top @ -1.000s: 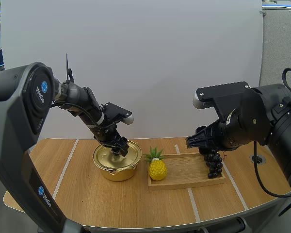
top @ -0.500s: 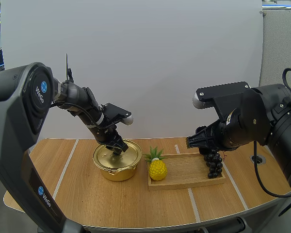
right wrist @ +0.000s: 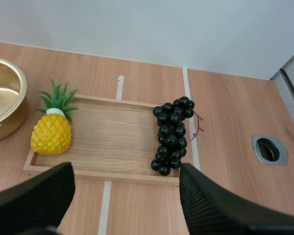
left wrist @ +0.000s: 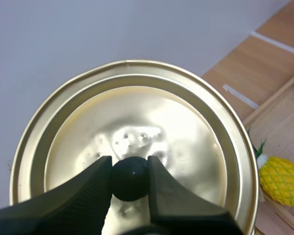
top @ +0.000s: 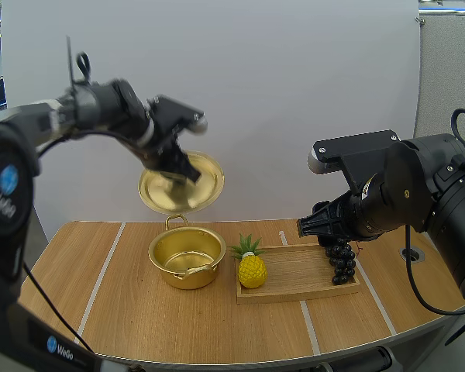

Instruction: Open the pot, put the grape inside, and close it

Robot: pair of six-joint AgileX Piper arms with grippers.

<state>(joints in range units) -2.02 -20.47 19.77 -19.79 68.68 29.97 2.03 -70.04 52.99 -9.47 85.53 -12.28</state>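
High camera looks forward and down over the table [top: 139,310]. Left wrist camera faces the lid [left wrist: 186,122] close up; right overlooks the tray [right wrist: 112,137] at the pot's [top: 174,275] 3 o'clock, shared with high view.

The left arm [top: 101,108] is showing dark grey shells, with a blue WeGo badge [top: 8,180] at 9 o'clock in the high view. The right arm [top: 407,194], at 3 o'clock, is wearing matte black housings and a screwed plate [top: 356,146]. The left gripper [left wrist: 130,169] and right gripper [right wrist: 126,166] are showing black ribbed fingers [right wrist: 39,196].
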